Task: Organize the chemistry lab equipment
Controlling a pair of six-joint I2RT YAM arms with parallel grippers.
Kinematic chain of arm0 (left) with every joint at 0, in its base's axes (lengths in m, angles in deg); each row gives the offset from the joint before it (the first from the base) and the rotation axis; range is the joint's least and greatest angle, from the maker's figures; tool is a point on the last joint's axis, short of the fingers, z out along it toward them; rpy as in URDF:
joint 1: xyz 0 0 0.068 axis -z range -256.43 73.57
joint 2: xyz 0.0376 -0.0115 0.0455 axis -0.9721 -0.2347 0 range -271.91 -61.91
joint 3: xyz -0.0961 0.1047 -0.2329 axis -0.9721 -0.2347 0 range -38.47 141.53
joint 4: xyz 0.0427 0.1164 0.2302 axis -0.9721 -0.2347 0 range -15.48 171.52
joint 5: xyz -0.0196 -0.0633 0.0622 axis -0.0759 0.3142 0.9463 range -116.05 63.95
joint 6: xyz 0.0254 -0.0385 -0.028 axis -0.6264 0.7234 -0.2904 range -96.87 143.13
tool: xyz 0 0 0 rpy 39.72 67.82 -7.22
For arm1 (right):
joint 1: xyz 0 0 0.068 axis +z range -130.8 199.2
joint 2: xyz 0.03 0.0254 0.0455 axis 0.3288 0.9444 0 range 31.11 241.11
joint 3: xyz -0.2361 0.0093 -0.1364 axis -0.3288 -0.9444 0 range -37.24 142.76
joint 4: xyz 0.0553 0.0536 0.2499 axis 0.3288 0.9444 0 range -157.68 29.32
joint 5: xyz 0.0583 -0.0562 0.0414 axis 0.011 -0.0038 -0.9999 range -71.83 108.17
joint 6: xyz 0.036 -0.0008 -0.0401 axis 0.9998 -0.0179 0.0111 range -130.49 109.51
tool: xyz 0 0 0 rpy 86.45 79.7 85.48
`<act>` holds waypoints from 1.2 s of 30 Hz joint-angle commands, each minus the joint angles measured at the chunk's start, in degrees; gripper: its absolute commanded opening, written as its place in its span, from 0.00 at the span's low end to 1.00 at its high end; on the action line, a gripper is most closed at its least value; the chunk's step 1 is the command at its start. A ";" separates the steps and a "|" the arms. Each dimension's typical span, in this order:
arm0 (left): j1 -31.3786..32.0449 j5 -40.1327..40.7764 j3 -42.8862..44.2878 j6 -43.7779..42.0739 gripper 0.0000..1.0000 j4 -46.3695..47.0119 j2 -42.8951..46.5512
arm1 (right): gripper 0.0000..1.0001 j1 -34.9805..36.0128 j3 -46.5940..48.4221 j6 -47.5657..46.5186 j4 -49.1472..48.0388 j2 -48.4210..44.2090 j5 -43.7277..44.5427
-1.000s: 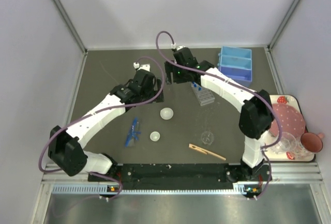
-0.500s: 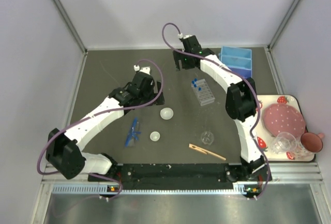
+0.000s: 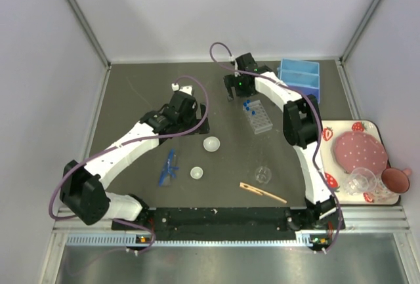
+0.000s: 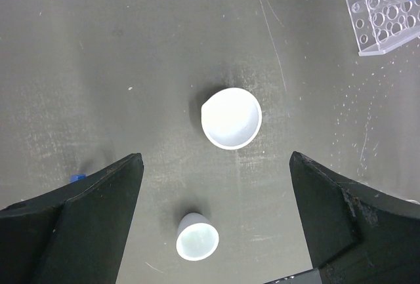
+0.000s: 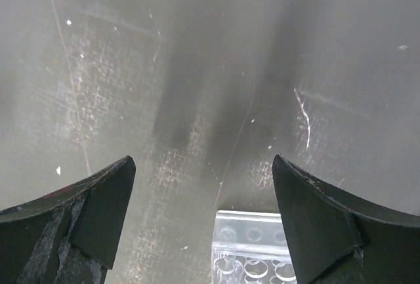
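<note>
Spanning most of the top view, the dark table [image 3: 144, 87] carries both arms and all loose items. The left arm [image 3: 125, 149] reaches from the lower left towards the centre. Its left gripper [image 4: 213, 166] hangs with its jaws spread wide and nothing between them, above a white round dish [image 4: 230, 118] and a small white cup [image 4: 197, 241]. The right arm [image 3: 302, 120] extends from the lower right to the upper centre. The right gripper [image 5: 200, 162] is likewise wide apart and empty over bare table, with the edge of the clear tube rack [image 5: 252, 251] at the bottom of its wrist view. A blue bin [image 3: 298, 81] sits at the upper right of the top view. A strawberry-print tray [image 3: 328, 179] lies at the right edge. The clear tube rack [image 3: 258, 117] stands just right of centre, holding blue-capped tubes [image 3: 248, 105] at its far end. A wooden clip [image 3: 262, 193] lies at lower centre. Blue tweezers [image 3: 168, 167] lie left of centre, near the small white cup. A small clear vessel [image 3: 263, 175] rests just above the wooden clip, apart from it.
</note>
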 commanded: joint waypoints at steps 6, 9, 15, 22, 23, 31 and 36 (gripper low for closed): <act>-0.20 -0.78 -0.27 -0.54 0.99 2.63 -0.31 | 0.86 -0.08 -7.92 -2.19 1.53 -4.43 5.78; -0.20 -0.61 -0.53 -0.54 0.99 2.63 -0.14 | 0.86 -0.08 -10.91 -2.02 1.53 -6.10 9.65; -0.20 -0.87 -0.97 -0.54 0.99 2.63 0.22 | 0.86 -0.08 -16.80 -1.58 1.53 -9.62 15.20; -0.20 -1.40 -0.97 -0.71 0.99 2.71 0.22 | 0.86 -0.16 -23.84 -0.44 1.53 -15.24 19.07; -0.20 -1.40 -1.06 -0.80 0.99 2.54 0.13 | 0.86 -0.25 -25.41 -0.26 1.61 -16.55 19.42; -0.20 -1.13 -1.32 -1.07 0.99 2.19 0.66 | 0.85 -2.36 -32.98 4.92 1.35 -23.33 19.34; -0.20 -0.87 -1.50 -1.33 0.99 2.19 1.01 | 0.85 -3.50 -37.81 7.82 1.00 -27.63 19.95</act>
